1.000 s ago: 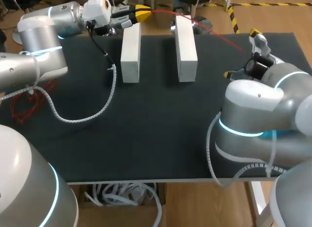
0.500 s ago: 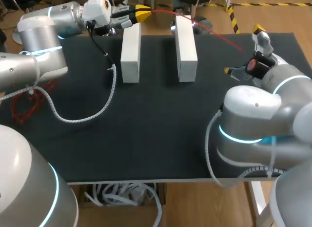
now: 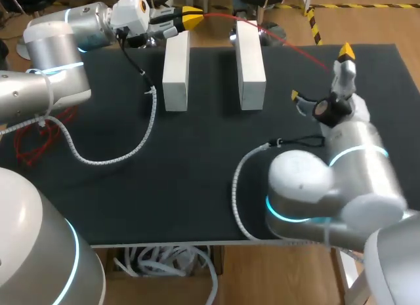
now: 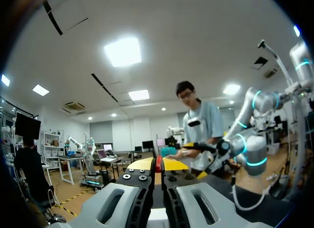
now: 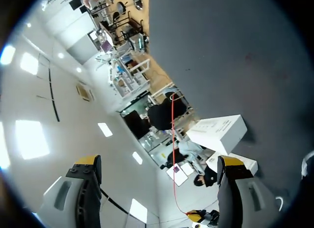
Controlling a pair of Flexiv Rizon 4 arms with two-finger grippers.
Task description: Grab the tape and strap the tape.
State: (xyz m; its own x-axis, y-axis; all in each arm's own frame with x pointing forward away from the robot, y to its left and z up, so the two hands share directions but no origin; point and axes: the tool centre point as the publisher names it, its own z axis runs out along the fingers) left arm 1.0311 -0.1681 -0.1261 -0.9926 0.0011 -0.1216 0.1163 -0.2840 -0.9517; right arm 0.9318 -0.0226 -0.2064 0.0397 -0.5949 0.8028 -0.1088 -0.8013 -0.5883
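Red tape (image 3: 275, 39) — thin strand — pinched in left gripper (image 3: 191, 18), crosses a white block (image 3: 251, 62) over black table (image 3: 197, 161); right gripper (image 3: 320, 74) gapes.

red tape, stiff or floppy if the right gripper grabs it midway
Probably floppy: the red tape is a very thin strip, running in a slight curve from the left gripper, which is shut on one end. Likely very light, so it should lift with little effort. Being so narrow, it may slip unless the open right gripper pinches it squarely.

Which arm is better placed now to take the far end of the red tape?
Probably the right: the right tool, open, sits by the thin red tape, while the left tool is shut on its other end.
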